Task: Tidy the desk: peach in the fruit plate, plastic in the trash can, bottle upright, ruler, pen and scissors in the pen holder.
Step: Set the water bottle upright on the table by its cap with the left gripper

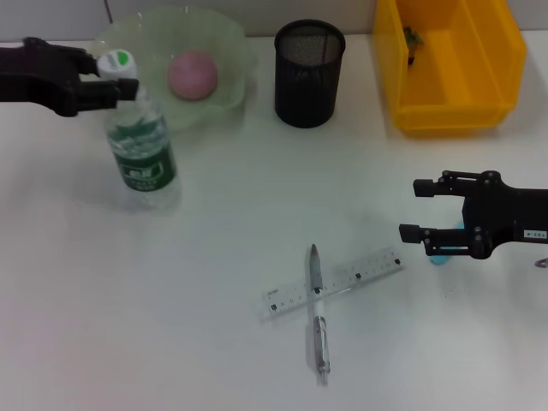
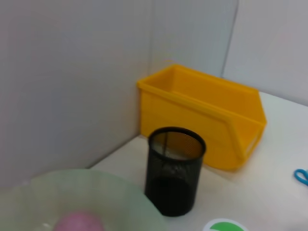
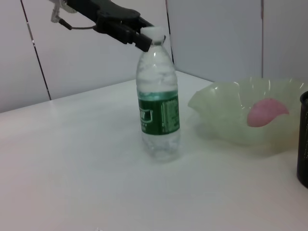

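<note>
At upper left, the left pincer (image 1: 110, 84) reaches in level, clamped on the upright bottle's (image 1: 141, 154) cap. At right, the right pincer (image 1: 414, 210) hovers, fingers apart, over the blue scissors (image 1: 441, 254).

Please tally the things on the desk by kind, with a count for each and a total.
Containers: 3 (fruit plate, pen holder, trash can)
Stationery: 3 (pen, ruler, scissors partly hidden under the right end effector)
Fruit: 1 (peach, in the fruit plate)
Bottles: 1 (bottle, upright, the left end effector at its cap)
Total: 8
</note>
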Action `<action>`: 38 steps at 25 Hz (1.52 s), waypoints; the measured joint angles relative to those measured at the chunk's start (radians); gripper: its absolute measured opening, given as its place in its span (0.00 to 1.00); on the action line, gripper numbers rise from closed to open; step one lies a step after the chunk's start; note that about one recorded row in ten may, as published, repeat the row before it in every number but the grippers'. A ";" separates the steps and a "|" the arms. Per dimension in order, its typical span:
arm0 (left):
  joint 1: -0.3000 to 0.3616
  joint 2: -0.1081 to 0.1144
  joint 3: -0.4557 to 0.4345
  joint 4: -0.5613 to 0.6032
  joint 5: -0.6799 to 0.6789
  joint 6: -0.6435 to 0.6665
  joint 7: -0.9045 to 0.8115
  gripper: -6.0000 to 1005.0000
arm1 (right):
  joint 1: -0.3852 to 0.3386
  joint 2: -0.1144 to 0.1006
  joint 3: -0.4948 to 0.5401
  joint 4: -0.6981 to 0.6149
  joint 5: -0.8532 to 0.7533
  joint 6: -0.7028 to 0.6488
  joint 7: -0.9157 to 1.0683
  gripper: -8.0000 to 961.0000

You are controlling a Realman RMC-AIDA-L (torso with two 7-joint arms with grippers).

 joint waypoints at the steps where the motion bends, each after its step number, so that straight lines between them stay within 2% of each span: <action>1: 0.000 0.000 0.000 0.000 0.000 0.000 0.000 0.50 | 0.000 0.000 0.000 0.000 0.000 0.000 0.000 0.79; 5: 0.018 -0.001 -0.035 -0.008 -0.009 -0.021 0.045 0.51 | 0.000 0.001 0.000 0.000 -0.001 0.000 0.000 0.79; 21: 0.050 -0.009 -0.032 -0.014 -0.007 -0.133 0.076 0.52 | 0.000 0.001 0.000 0.000 -0.004 -0.002 0.001 0.79; 38: 0.056 -0.016 -0.028 -0.021 -0.003 -0.143 0.087 0.54 | -0.004 0.001 0.000 0.000 0.001 -0.002 -0.006 0.79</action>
